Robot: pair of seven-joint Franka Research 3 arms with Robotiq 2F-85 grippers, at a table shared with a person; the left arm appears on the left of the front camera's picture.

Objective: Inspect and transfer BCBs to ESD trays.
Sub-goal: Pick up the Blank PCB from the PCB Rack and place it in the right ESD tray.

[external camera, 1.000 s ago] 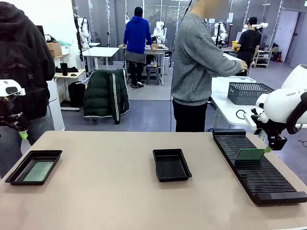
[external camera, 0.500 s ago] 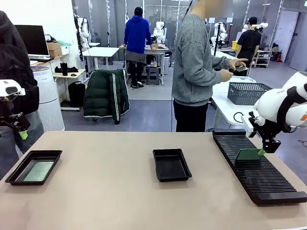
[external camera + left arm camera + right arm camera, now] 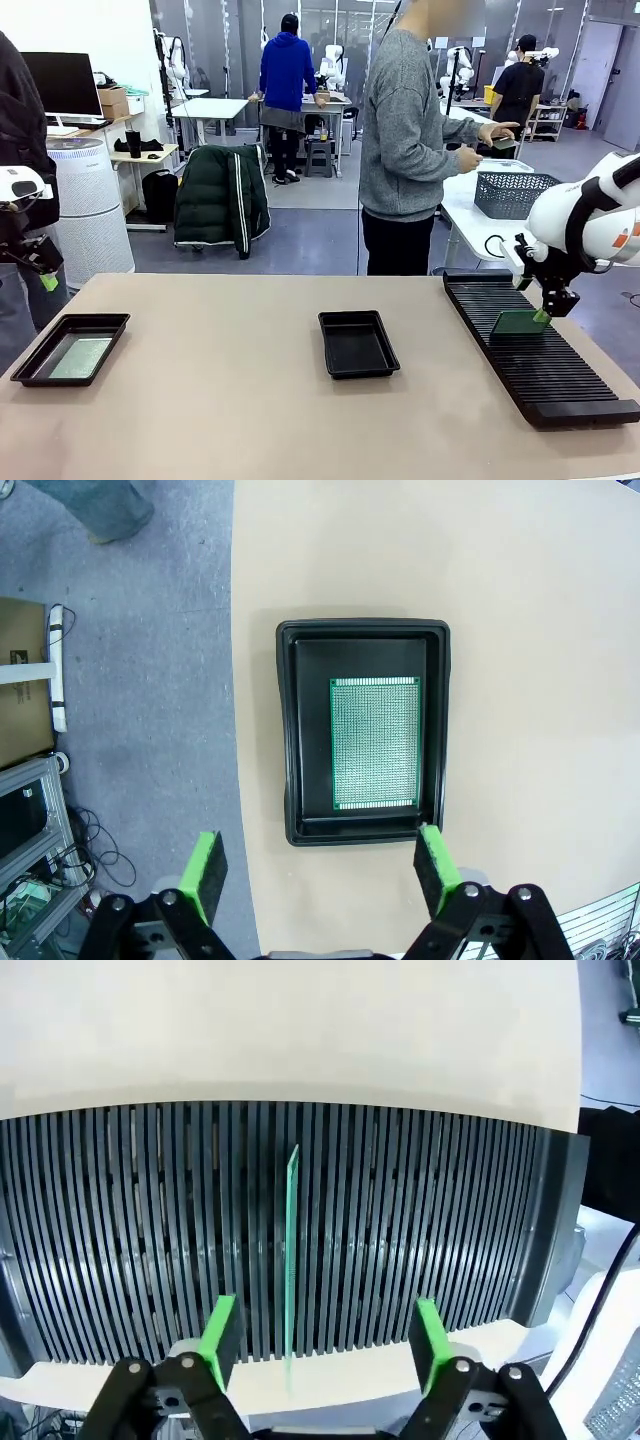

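Observation:
One BCB (image 3: 291,1260) stands on edge in a slot of the black ribbed rack (image 3: 120,1210), between the spread fingers of my right gripper (image 3: 325,1340) and closer to one finger (image 3: 220,1335); neither pad touches it. From the front, the right gripper (image 3: 543,315) sits at the upper right corner of this board (image 3: 518,322). Another BCB (image 3: 375,742) lies flat in the left ESD tray (image 3: 290,730), below my open left gripper (image 3: 320,870). That gripper (image 3: 45,278) hangs high at the table's left edge, above the tray (image 3: 30,365). The middle ESD tray (image 3: 358,343) holds nothing.
The long rack (image 3: 540,360) runs along the table's right side. A person in a grey sweater (image 3: 405,130) stands beyond the far edge, hands over a grey mesh basket (image 3: 515,195) on another table. Bare tabletop (image 3: 220,380) lies between the trays.
My right gripper has come down and leftward over the board in the rack, its fingers now straddling it. A dark-clothed person at the left has moved partly out of view.

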